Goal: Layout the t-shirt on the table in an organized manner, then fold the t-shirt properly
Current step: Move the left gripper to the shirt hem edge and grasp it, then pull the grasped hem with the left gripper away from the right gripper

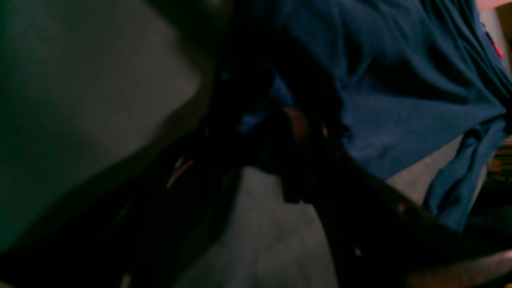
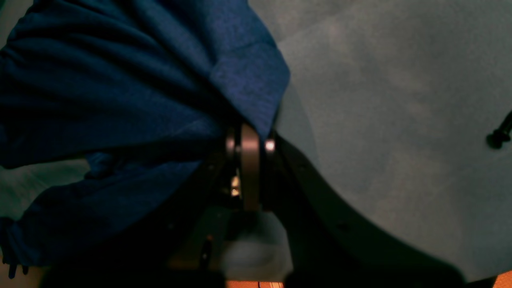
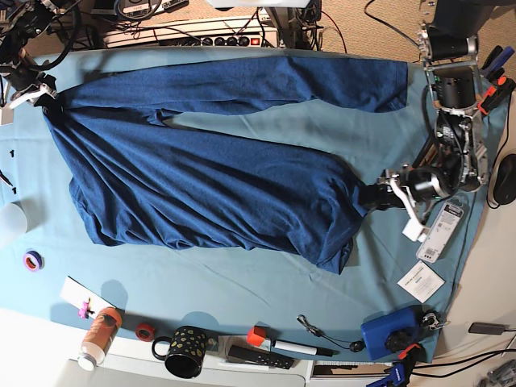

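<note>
The dark navy t-shirt [image 3: 210,185] lies stretched across the teal table [image 3: 242,290], one sleeve reaching along the far edge. At the far left of the base view my right gripper [image 3: 39,90] holds a bunched corner; in the right wrist view its fingers [image 2: 249,134] meet, pinching a fold of the shirt [image 2: 120,80]. My left gripper [image 3: 377,196] sits at the shirt's right-hand edge. The left wrist view is dark and blurred: the left gripper [image 1: 256,92] has its fingers spread apart, with the shirt [image 1: 400,80] just beyond them over the table cover [image 1: 80,100].
Along the near edge stand an orange bottle [image 3: 98,332], a dotted black mug [image 3: 185,351], tape rings [image 3: 32,260], a marker [image 3: 294,348] and a blue box [image 3: 389,334]. A white card [image 3: 420,281] and a white device [image 3: 439,231] lie at the right. A power strip [image 3: 210,36] runs behind the table.
</note>
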Controlling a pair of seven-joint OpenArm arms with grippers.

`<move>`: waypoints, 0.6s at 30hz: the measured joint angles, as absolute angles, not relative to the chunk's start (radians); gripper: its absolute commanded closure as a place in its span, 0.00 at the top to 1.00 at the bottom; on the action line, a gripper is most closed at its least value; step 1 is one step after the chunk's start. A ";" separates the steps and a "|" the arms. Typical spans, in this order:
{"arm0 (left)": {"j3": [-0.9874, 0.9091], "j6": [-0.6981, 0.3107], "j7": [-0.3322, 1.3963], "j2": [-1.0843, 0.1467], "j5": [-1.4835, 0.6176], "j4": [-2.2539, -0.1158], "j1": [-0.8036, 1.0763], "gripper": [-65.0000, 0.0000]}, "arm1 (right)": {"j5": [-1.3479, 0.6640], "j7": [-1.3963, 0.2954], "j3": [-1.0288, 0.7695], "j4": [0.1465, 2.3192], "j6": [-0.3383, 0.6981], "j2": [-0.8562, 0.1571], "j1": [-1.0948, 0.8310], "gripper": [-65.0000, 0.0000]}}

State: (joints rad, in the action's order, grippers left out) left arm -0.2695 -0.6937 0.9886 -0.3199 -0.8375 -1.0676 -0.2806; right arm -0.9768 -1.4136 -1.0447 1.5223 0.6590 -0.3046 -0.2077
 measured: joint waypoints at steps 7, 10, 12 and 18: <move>-0.270 -0.693 0.995 -0.287 -0.823 -1.067 -0.280 0.00 | -0.976 -1.414 -1.045 1.522 0.659 -0.305 -0.208 0.00; -0.270 -0.693 1.001 -0.286 -0.826 -1.067 -0.280 0.00 | -0.977 -1.414 -1.045 1.522 0.659 -0.305 -0.208 0.00; -0.270 -0.693 1.001 -0.287 -0.826 -1.067 -0.280 0.00 | -0.977 -1.414 -1.045 1.522 0.659 -0.305 -0.208 0.00; -0.269 -0.693 1.134 -0.317 -0.958 -1.066 -0.276 0.00 | -0.977 -1.414 -1.045 1.522 0.659 -0.305 -0.208 0.00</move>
